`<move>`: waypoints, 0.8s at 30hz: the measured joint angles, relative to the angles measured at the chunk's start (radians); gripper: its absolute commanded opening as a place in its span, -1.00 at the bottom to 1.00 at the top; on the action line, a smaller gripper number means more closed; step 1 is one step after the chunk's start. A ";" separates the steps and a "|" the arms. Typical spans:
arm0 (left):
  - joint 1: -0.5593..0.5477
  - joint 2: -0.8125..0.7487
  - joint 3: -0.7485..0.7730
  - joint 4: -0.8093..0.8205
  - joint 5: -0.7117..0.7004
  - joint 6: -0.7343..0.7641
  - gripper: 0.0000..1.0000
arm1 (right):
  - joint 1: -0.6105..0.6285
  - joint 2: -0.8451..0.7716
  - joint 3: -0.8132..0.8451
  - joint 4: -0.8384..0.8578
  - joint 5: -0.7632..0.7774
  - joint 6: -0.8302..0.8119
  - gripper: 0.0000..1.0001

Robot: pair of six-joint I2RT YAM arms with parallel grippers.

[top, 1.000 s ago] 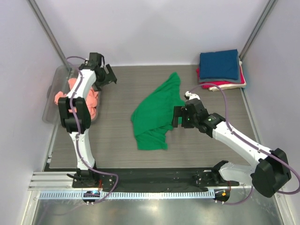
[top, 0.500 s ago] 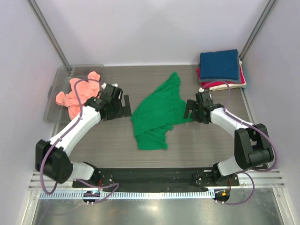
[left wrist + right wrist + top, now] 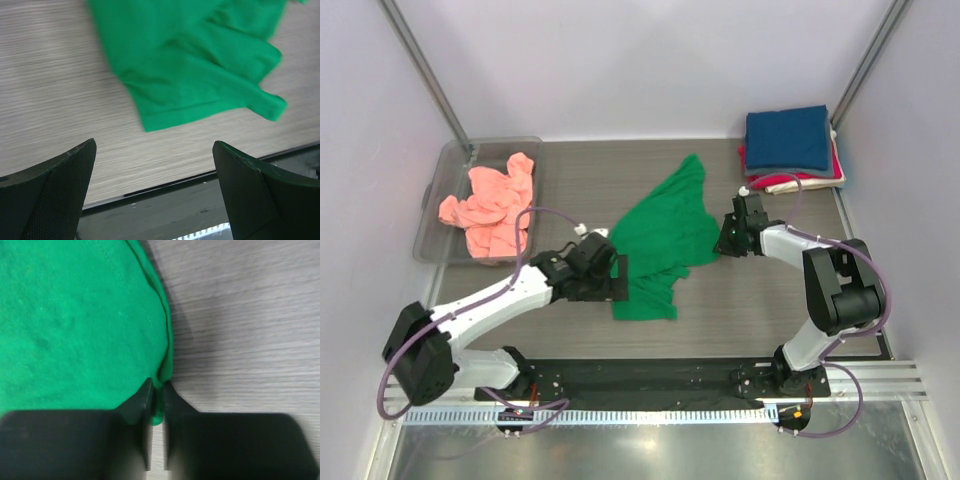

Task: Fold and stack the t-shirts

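Pinching the cloth: the right gripper is clamped on the right-hand edge of the bright green cotton t-shirt; in its wrist view a thin fold of green hem is squeezed between the two black fingers
Left gripper: spread wide with nothing between the fingers, low over the table just beside the near left part of the green shirt; its wrist view shows bare table between the fingertips and the shirt's hem further ahead
Green shirt: lies unfolded and rumpled on the middle of the grey wood-grain table, running slantwise from the far right down to the near left, with loose creases near its lower end
Salmon-pink t-shirt: crumpled in a heap inside the clear plastic bin at the far left of the table, well apart from both arms
Folded stack: at the far right corner, a navy blue t-shirt lies on top, with a red one and a cream-white one showing at the edges beneath it
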 measured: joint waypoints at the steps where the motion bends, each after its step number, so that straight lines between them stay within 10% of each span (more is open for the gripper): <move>1: -0.038 0.032 0.016 0.016 -0.004 -0.008 0.99 | 0.000 0.002 -0.005 0.006 -0.007 0.002 -0.90; 11: -0.264 0.442 0.227 0.131 -0.087 -0.103 0.99 | 0.000 -0.053 -0.040 -0.016 -0.036 0.007 -0.98; 24: -0.330 0.259 0.083 -0.012 -0.357 -0.330 0.86 | -0.003 -0.163 -0.047 -0.053 -0.055 0.003 -0.98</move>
